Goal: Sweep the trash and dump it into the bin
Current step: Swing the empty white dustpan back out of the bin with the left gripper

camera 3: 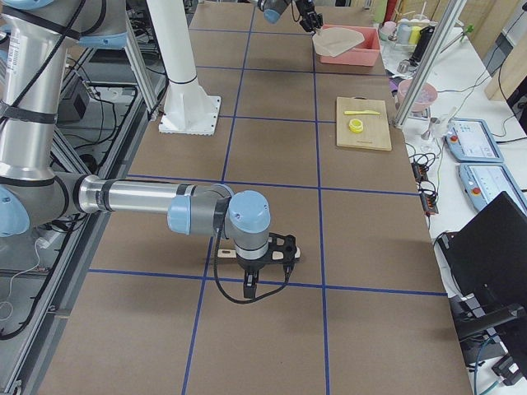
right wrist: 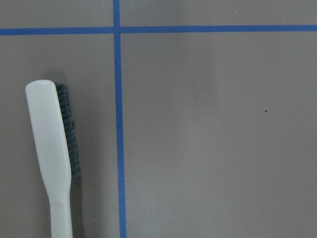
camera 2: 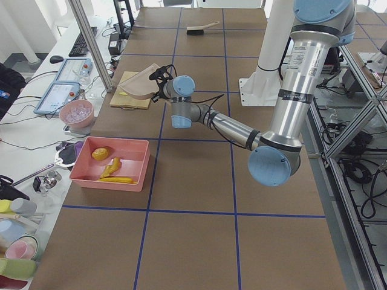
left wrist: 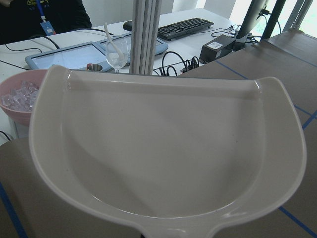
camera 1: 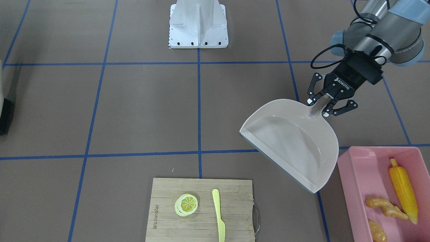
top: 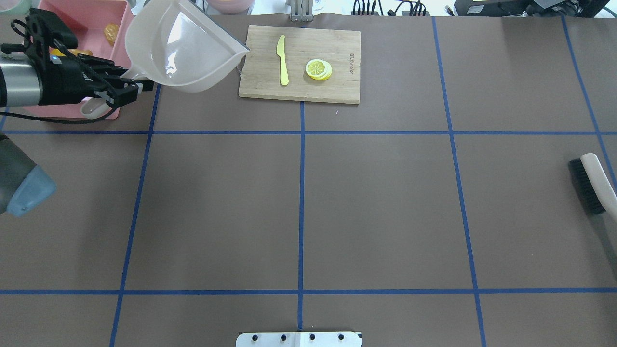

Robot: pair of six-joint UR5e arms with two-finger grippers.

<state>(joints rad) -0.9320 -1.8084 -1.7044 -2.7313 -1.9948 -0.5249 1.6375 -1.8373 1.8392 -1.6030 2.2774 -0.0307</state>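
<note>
The pink bin (camera 1: 356,174) stands at the table's left end and holds the trash: a yellow corn cob (camera 1: 403,190), a tan ginger root (camera 1: 386,206) and a brown potato (camera 1: 376,232). My left gripper (camera 1: 331,101) is shut on the handle of the beige dustpan (camera 1: 292,141). The pan hangs tilted beside the bin, and its inside (left wrist: 163,148) is empty. The brush (top: 590,185) lies flat on the table at the right end. My right gripper (camera 3: 268,251) hovers over it; it is open.
A wooden cutting board (top: 299,77) with a lemon slice (top: 318,69) and a yellow knife (top: 283,60) lies at the far edge, just right of the dustpan. The robot's white base (camera 1: 198,25) stands at mid-table. Off the table's far side are a pink bowl (left wrist: 15,96) and cables.
</note>
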